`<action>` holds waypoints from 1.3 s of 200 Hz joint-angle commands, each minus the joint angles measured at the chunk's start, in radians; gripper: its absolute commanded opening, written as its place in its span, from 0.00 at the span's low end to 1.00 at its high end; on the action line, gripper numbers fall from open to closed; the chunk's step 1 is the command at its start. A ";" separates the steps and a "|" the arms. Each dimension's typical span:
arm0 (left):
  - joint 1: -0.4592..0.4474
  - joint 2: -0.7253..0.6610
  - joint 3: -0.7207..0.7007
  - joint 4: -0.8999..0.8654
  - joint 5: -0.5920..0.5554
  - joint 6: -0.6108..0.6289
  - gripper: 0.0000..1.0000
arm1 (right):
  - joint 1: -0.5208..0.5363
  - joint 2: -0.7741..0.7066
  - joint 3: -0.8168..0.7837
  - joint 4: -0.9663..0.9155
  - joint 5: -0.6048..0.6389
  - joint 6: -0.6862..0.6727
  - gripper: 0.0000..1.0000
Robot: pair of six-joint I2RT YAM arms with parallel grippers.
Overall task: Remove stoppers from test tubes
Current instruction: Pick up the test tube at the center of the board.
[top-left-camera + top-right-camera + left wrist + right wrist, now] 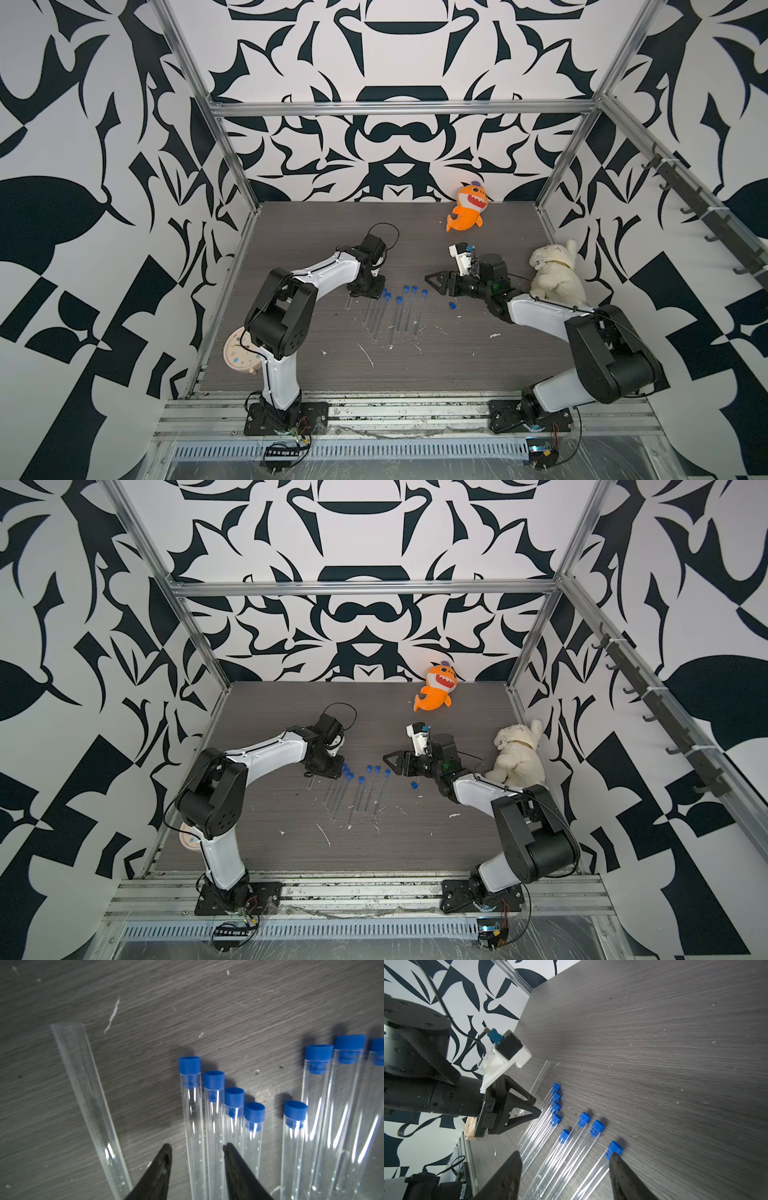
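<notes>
Several clear test tubes (399, 320) lie side by side on the grey table, each with a blue stopper (189, 1065) in its far end. One tube without a stopper (89, 1105) lies apart at the left of the row (348, 303). A loose blue stopper (452, 306) rests on the table to the right. My left gripper (197, 1147) is low over the row, open, its fingers on either side of the two leftmost stoppered tubes. My right gripper (564, 1154) is open above the row's right end, one fingertip (613, 1157) beside the rightmost stopper (615, 1147).
An orange shark plush (465, 208) lies at the back. A white plush animal (557, 270) sits behind my right arm. A round clock (239, 353) stands by the left arm's base. White scrape marks (365, 355) streak the table in front of the tubes.
</notes>
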 commanded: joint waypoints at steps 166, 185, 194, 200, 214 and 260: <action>0.010 0.051 -0.033 0.009 -0.032 0.001 0.39 | 0.032 -0.045 0.022 0.041 0.008 -0.005 0.68; 0.005 0.058 -0.032 0.007 -0.041 0.003 0.38 | 0.033 -0.054 0.020 0.036 0.012 -0.009 0.68; 0.003 0.059 -0.032 0.005 -0.045 0.003 0.38 | 0.033 -0.056 0.020 0.032 0.015 -0.010 0.69; 0.002 0.060 -0.034 0.006 -0.047 0.003 0.37 | 0.033 -0.058 0.021 0.030 0.015 -0.011 0.69; -0.001 0.059 -0.039 0.009 -0.048 0.004 0.34 | 0.033 -0.060 0.025 0.019 0.018 -0.011 0.69; -0.001 0.040 -0.066 0.027 -0.033 -0.001 0.26 | 0.032 -0.054 0.056 -0.024 0.012 0.002 0.69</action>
